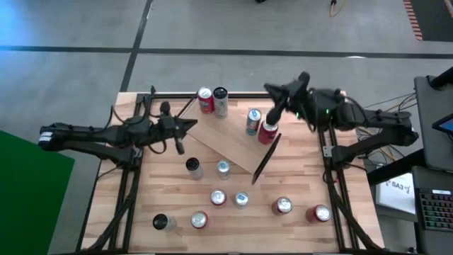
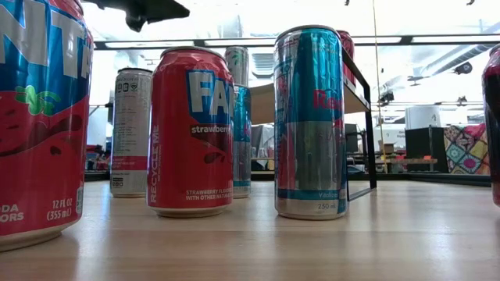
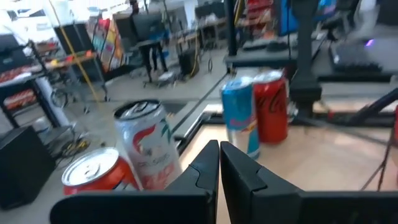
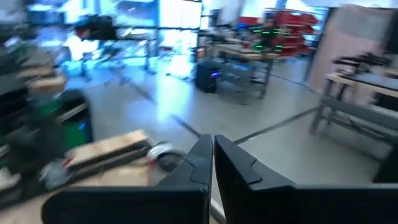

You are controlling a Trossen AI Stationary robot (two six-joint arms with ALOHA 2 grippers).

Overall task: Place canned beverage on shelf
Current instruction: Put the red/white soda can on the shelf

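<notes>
Right claw (image 1: 271, 88) upper centre of high view, fingers together, empty, above red can (image 1: 267, 131) and blue can (image 1: 253, 121) on shelf (image 1: 233, 145). Left claw (image 1: 190, 126) centre-left, fingers together, empty. Several cans (image 1: 282, 205) remain on tabletop (image 1: 297, 177); task likely partway. Low view labels: "strawberry", "RECYCLE ME", "12 FL OZ (355 mL)", "250 ml".

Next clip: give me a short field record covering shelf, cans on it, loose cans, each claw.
shelf: light-wood plank, lying diagonally at the table's far middle
cans on shelf: four, namely a red one, a silver one, a blue one and a red one
cans on table: eight, nearer the front
left claw: shut, empty, by the shelf's left end
right claw: shut, empty, above the shelf
</notes>
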